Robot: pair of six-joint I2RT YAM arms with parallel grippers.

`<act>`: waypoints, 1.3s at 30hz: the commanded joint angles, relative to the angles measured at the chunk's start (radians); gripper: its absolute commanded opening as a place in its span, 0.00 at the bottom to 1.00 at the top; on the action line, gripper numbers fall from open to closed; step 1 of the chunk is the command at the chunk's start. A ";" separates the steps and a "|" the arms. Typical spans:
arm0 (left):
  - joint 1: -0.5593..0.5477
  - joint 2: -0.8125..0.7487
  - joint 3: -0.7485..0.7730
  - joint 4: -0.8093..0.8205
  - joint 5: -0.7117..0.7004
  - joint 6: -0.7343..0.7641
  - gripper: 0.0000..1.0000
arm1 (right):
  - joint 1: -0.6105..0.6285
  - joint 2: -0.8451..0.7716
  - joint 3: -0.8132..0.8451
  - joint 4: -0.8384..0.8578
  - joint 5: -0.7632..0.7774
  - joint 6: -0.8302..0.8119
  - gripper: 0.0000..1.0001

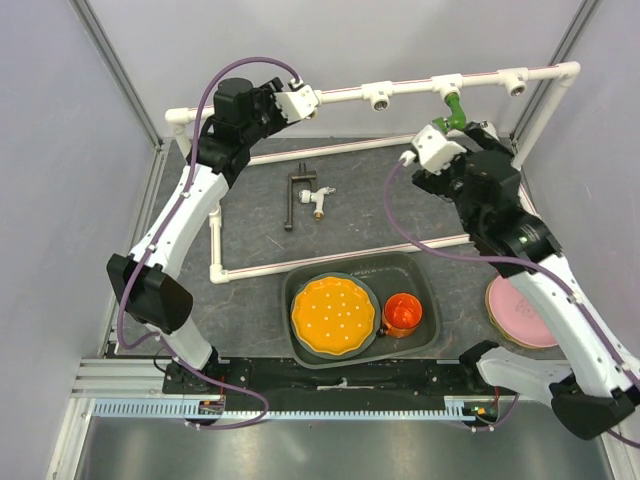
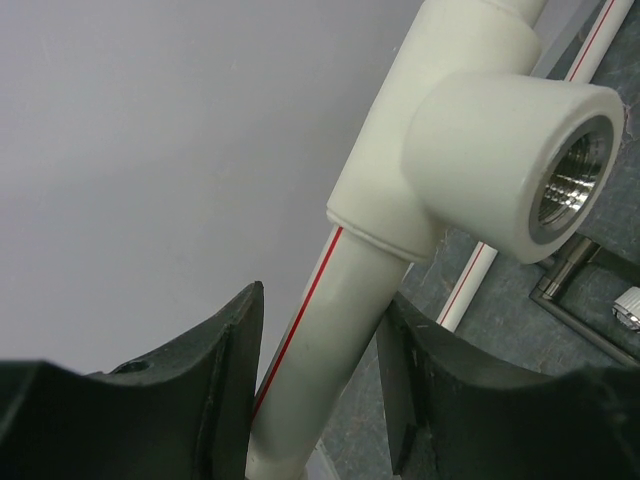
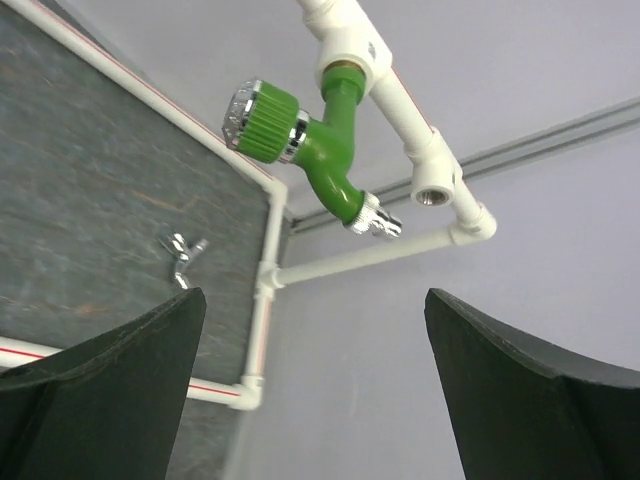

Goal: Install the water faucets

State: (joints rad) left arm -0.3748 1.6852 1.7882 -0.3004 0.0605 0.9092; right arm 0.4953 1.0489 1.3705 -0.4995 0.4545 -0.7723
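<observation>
— Dark fingers point(image 2: 200, 400) of my left pincer point(image 2: 322, 298) fill the bottom of its wrist view.
— What sits between them?
— White pipe point(image 2: 320, 330), red stripe running up it. Both fingers are closed in against it, just below a tee socket point(image 2: 480, 160) (metal threads bare inside).
— And your right pincer point(image 3: 315, 295)?
— Spread wide, holding nothing. I see the green faucet point(image 3: 320, 150) ahead of it, screwed into another tee of the pipe frame point(image 1: 260, 267).
— Any other faucet?
— From above, the black-handled faucet point(image 1: 305, 195) lies on the tabletop point(image 1: 250, 225) inside the frame, well apart from both pincers.
</observation>
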 commanded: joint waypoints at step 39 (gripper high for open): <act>0.039 -0.064 -0.052 -0.006 0.025 -0.095 0.02 | -0.037 0.459 -0.214 1.098 0.405 -0.788 0.53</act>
State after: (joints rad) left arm -0.3611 1.6615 1.7527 -0.2733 0.1081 0.9089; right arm 0.4557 1.5047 1.1255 0.5838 0.8398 -1.6131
